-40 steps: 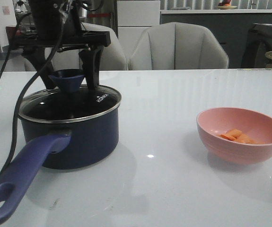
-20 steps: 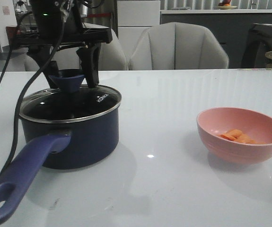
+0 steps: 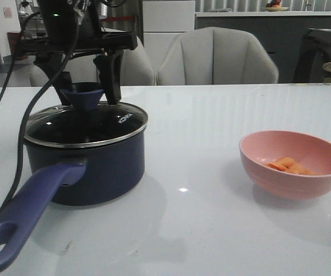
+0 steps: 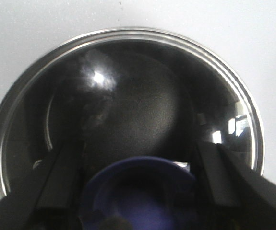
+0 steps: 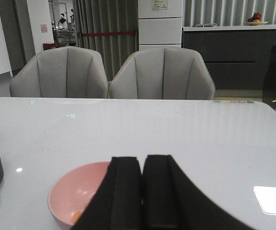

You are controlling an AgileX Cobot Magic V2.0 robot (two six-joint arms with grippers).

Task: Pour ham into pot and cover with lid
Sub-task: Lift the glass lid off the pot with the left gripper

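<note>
The dark navy pot (image 3: 105,169) stands at the left of the table, its long purple-blue handle (image 3: 33,210) pointing toward me. The glass lid (image 3: 105,123) lies on the pot; through it (image 4: 142,91) I see a black interior. My left gripper (image 3: 84,98) holds the lid, one finger on each side of the blue knob (image 3: 83,95). In the left wrist view that gripper (image 4: 137,148) also straddles the knob (image 4: 140,191). The ham (image 3: 289,165) lies in the pink bowl (image 3: 257,167) at the right. My right gripper (image 5: 142,160) is shut and empty, near the bowl (image 5: 70,191).
The white table (image 3: 211,115) stretches between pot and bowl. Two grey chairs (image 3: 217,57) stand behind its far edge. A black cable (image 3: 21,144) hangs from the left arm beside the pot.
The left gripper has risen slightly around the knob. Lid, pot and bowl have not moved.
</note>
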